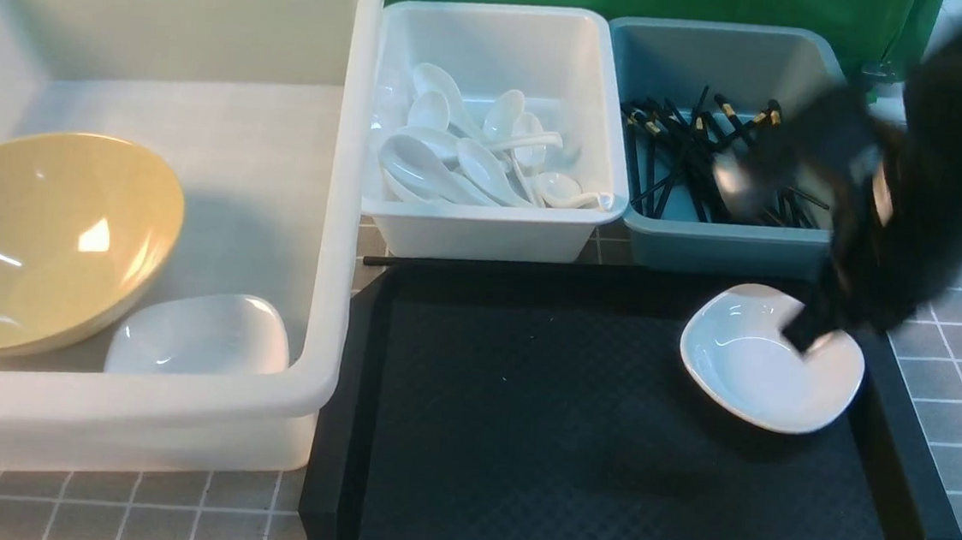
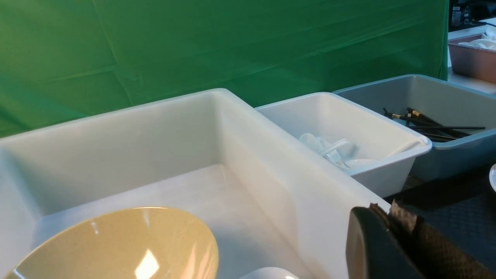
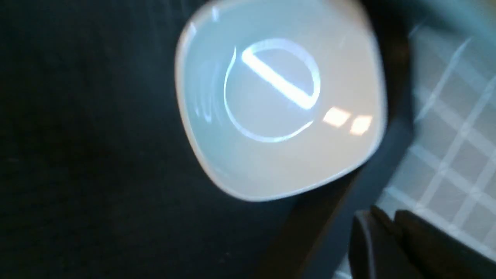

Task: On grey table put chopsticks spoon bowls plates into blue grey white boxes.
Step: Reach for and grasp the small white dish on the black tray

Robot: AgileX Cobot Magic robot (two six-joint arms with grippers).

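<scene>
**Last plate on the tray: right arm over it, no grip yet**

- The right gripper (image 1: 804, 337) is motion-blurred. In the front view its tip overlaps the white plate (image 1: 748, 368).
- In the wrist view the jaws look closed on nothing, with the plate apart from them.
- The plate lies flat in the far-right corner of the black tray (image 1: 569, 466).
- Grip advice:
  - Open up and put one finger inside the dish and one under the lip.
  - Approach from the tray-centre side, because the tray's raised right edge crowds the other side.
  - The glaze probably slips, so pinch firmly and lift level.
- The likely target is the translucent tub (image 1: 352, 165) left of the tray, which holds the yellow bowl (image 1: 37, 235) and the second plate (image 1: 197, 338). The carry has to clear the tub wall.
- The left gripper (image 2: 387, 217) is clenched and empty by the tub's near-left corner.
- Behind the tray, the white box (image 1: 484, 232) holds spoons (image 1: 473, 158) and the blue-grey box (image 1: 723, 250) holds chopsticks (image 1: 679, 157).
- A thin black stick (image 1: 464, 264) lies along the tray's far edge. It is probably a stray chopstick.
</scene>
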